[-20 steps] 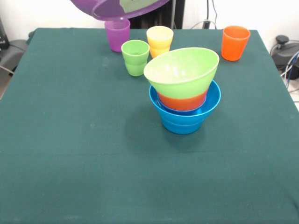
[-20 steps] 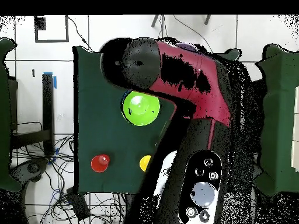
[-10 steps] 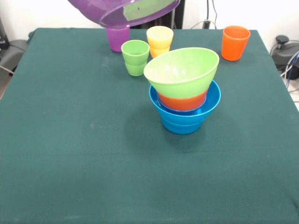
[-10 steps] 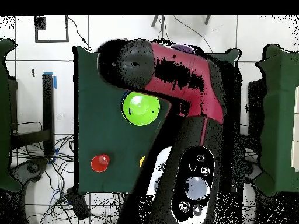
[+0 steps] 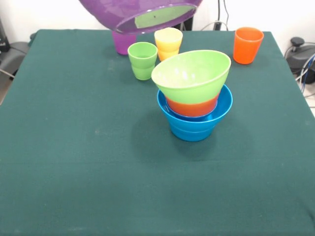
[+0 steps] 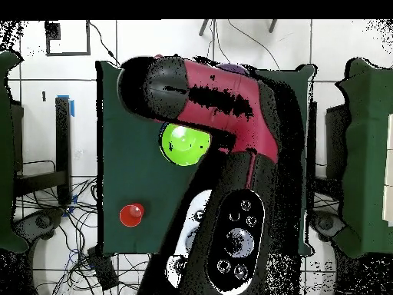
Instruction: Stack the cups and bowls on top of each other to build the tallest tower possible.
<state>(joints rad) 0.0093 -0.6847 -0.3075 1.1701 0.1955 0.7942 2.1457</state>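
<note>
A large purple bowl point(image 5: 140, 12) hangs tilted in the air at the top of the front view, its opening facing down and toward the camera. The gripper holding it is hidden above the picture's edge. Below and to the right stands the tower: a lime green bowl point(image 5: 192, 76), tilted, on a small orange bowl point(image 5: 192, 107) inside a blue bowl point(image 5: 192, 127). The purple cup point(image 5: 123, 43), green cup point(image 5: 142, 60), yellow cup point(image 5: 168, 42) and orange cup point(image 5: 247, 45) stand upright behind it. In the overhead view the arm point(image 6: 222, 107) hides the gripper; the lime green bowl point(image 6: 185, 144) shows beside it.
The dark green table cloth point(image 5: 74, 147) reaches the bottom and side edges of the front view. Cables and a black device point(image 5: 300, 54) lie off the table's right side. In the overhead view the orange cup point(image 6: 131, 214) stands apart near the table's edge.
The purple bowl has moved to the right in the front view and now covers the purple cup's rim. In the overhead view the arm has swung left and hides the yellow cup.
</note>
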